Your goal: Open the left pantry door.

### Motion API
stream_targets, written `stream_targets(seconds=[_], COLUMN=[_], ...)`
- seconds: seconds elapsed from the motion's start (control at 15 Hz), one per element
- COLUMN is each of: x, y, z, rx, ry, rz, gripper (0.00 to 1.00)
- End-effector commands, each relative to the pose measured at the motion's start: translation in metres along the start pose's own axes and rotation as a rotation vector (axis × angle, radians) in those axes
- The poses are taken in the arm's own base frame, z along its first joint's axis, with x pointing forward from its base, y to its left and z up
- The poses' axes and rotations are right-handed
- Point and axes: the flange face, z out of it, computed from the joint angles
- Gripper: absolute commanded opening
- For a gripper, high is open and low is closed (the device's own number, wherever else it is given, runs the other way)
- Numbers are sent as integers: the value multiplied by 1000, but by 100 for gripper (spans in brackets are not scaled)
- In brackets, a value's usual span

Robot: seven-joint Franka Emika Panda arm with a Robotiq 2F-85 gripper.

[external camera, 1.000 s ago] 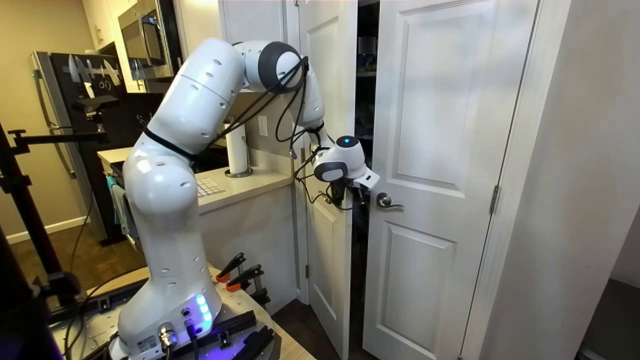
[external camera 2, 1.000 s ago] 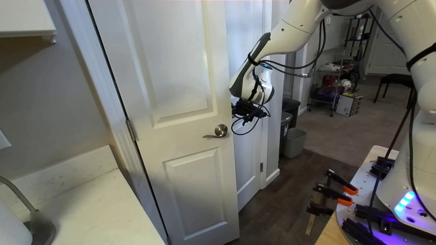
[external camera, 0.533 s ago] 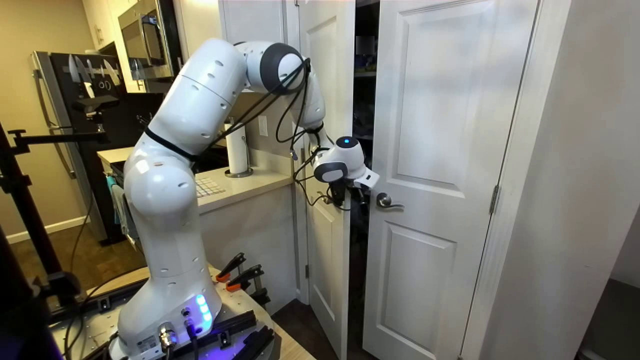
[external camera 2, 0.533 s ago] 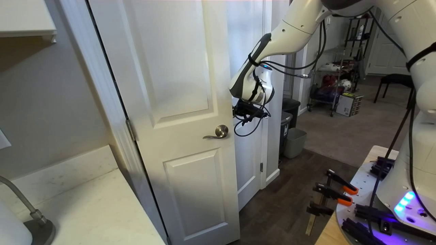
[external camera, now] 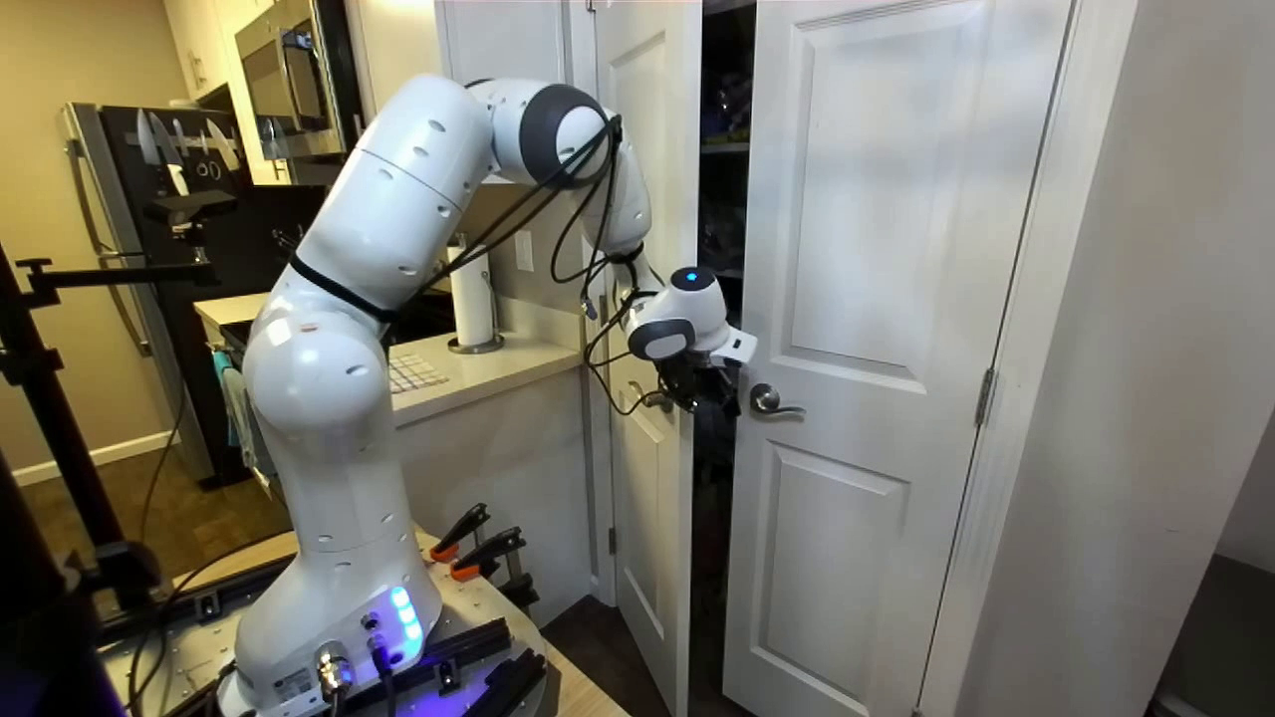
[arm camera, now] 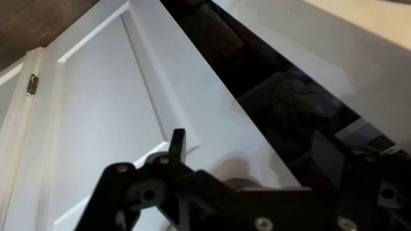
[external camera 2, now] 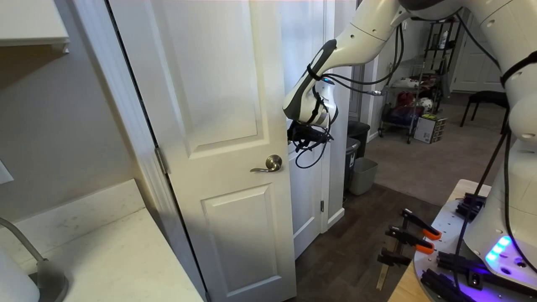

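White, raised-panel left pantry door (external camera 2: 209,155) with silver lever handle (external camera 2: 273,162): partway open, off the pale wooden tabletop (external camera 2: 410,287), beyond its clamped edge. Change: its free edge sits farther out than a second ago in both exterior views, and the gap to the matching white panelled right leaf (external camera: 887,329) is wider. Right leaf shows no shift. Inference: the correct leaf is moving and opening is under way; not finished, as the gap is narrow.

Black Robotiq gripper (arm camera: 249,139): jaws spread well apart in the wrist view, nothing visibly pinched. In an exterior view the left door's free edge hides part of it, so I judge it is pushing from behind that edge; contact itself not visible. Next move likely calls for following the door's arc outward. Risk: slipping off the edge.

Containers. Pantry interior (arm camera: 250,72): dim; holds a pale crumpled bundle (arm camera: 297,94) and a pale box-like item (arm camera: 359,130), remainder too dark to name. Grey plastic bin (external camera 2: 364,176) just beside a black bin (external camera 2: 351,147), both out past the clamped edge, toward the tabletop's far corner; contents not visible.

Black clamps (external camera 2: 405,236) with orange parts mark the tabletop edge facing the doors.
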Motion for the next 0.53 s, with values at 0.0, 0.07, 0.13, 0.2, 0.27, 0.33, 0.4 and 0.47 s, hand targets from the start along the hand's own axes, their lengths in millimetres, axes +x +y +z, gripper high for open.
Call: stream_targets(seconds=[0.0, 0.07, 0.13, 0.2, 0.27, 0.33, 0.4, 0.47], x=[-3, -2, -1, 2, 4, 8, 11, 16], y=[-14, -17, -18, -19, -18, -17, -13, -10], z=[-24, -28, -33, -37, -42, -46, -49, -52], rx=[50, 62, 71, 81, 88, 102, 106, 116], ry=[-29, -36, -39, -42, -47, -52, -58, -64], rz=[-190, -239, -282, -327, -364, -400, -427, -453], gripper=[100, 100, 100, 100, 100, 100, 100, 100])
